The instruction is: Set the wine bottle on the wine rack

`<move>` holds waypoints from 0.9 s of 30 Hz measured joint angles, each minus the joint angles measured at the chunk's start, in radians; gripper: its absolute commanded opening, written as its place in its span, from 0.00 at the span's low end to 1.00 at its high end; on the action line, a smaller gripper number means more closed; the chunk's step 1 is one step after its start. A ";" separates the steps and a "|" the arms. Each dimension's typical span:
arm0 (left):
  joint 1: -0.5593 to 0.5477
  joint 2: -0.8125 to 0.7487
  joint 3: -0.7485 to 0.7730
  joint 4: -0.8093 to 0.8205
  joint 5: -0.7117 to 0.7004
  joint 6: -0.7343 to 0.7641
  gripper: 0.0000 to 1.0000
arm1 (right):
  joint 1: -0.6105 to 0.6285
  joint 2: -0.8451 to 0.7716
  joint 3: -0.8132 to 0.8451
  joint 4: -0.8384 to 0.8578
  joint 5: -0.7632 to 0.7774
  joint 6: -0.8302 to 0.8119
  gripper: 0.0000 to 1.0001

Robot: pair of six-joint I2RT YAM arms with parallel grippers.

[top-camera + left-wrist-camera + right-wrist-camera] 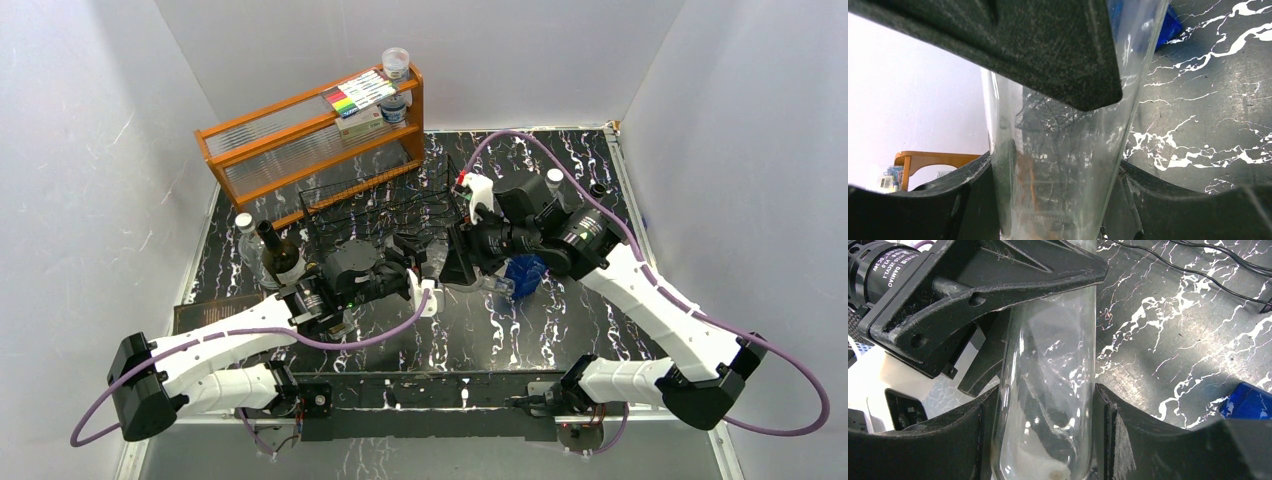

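A clear glass wine bottle point(487, 285) is held lying well above the black marbled table, between both grippers in the middle. My left gripper point(424, 272) is shut on it; in the left wrist view the bottle point(1063, 150) fills the gap between the fingers point(1055, 200). My right gripper point(456, 264) is shut on the same bottle point(1048, 365), with its fingers on both sides point(1045, 435). The black wire wine rack point(385, 205) stands just behind the grippers and shows no bottle in it.
An orange wooden shelf point(310, 140) with markers and jars stands at the back left. A dark wine bottle point(280, 255) and a clear capped bottle point(245, 232) stand left of the rack. A blue object point(525, 272) lies under my right arm. Small bottles point(553, 180) stand behind it.
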State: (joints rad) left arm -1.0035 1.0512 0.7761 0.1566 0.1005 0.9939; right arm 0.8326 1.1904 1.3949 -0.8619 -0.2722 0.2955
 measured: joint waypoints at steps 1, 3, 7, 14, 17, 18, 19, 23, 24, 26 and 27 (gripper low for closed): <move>0.000 0.000 0.000 -0.002 0.000 -0.002 0.00 | 0.000 0.001 0.000 0.000 0.002 0.002 0.09; 0.000 0.000 0.000 -0.004 0.000 -0.004 0.00 | 0.000 0.002 0.000 0.000 0.004 0.006 0.00; 0.000 0.006 0.000 -0.002 -0.015 -0.009 0.00 | 0.000 0.002 -0.002 -0.002 0.008 0.009 0.56; -0.001 0.014 -0.002 0.011 -0.044 0.015 0.00 | -0.002 0.000 -0.016 0.004 0.014 0.014 0.69; -0.002 0.019 -0.005 0.017 -0.053 0.031 0.00 | -0.005 0.001 -0.024 0.004 0.014 0.015 0.49; -0.002 0.022 -0.005 0.018 -0.055 0.033 0.00 | -0.005 0.001 -0.025 0.004 0.014 0.012 0.40; -0.002 0.025 -0.005 0.018 -0.056 0.033 0.00 | -0.005 0.001 -0.027 0.005 0.015 0.011 0.29; -0.002 0.036 -0.006 0.022 -0.060 0.034 0.23 | -0.006 0.005 -0.032 0.005 0.020 0.015 0.00; -0.002 0.038 -0.006 0.023 -0.061 0.033 0.35 | -0.006 0.005 -0.034 0.006 0.026 0.016 0.00; -0.002 0.039 -0.011 0.028 -0.064 0.025 0.55 | -0.006 0.005 -0.040 0.013 0.034 0.021 0.00; -0.002 0.039 -0.014 0.030 -0.067 0.022 0.64 | -0.006 0.002 -0.045 0.019 0.038 0.023 0.00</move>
State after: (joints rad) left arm -1.0058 1.0904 0.7620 0.1867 0.0338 1.0161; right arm 0.8268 1.1927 1.3502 -0.8433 -0.2344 0.3183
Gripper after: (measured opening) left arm 0.566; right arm 0.675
